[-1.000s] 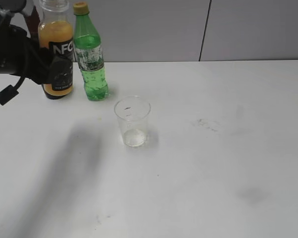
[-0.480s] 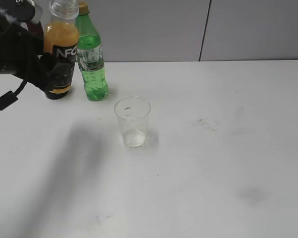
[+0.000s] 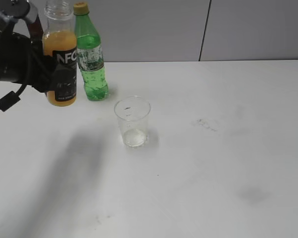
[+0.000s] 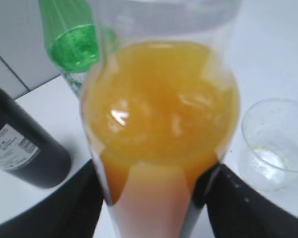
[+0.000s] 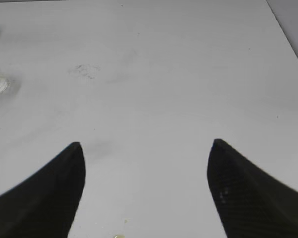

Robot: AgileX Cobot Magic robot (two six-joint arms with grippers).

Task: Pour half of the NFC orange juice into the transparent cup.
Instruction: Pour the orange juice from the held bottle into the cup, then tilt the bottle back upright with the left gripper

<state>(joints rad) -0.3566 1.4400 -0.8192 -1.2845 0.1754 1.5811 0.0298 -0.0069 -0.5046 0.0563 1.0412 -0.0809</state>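
At the far left of the exterior view, around ten o'clock from the table's middle, the left gripper point(image 3: 52, 74) is clamped on the NFC orange juice point(image 3: 61, 54), its dark fingers pressed against the black label from both sides. The bottle is upright, uncapped, and appears lifted clear of the white table point(image 3: 213, 148), though the gap beneath it is hard to judge. It is one smooth clear-plastic cylinder with a ribbed threaded neck, filled with opaque orange liquid to the shoulder; in the left wrist view it fills the middle of the picture as a glossy rounded mass point(image 4: 159, 114).

Just beside it, at its three o'clock, stands one green bottle point(image 3: 90, 54), slim, translucent, with a yellow cap and a pale label, its base resting on the table. One dark bottle point(image 4: 25, 148) with a white printed label shows at nine o'clock in the left wrist view, matte and cylindrical.

The transparent cup point(image 3: 132, 120) stands alone at about five o'clock from the juice, well apart from it: one colourless tapered tumbler with a wide round rim and thin walls, its bottom glinting.

The right gripper point(image 5: 146, 163) hangs above bare tabletop, its two black, pointed, faintly speckled fingers spread wide with nothing between them. The table surface is matte white with a few faint grey smudges.
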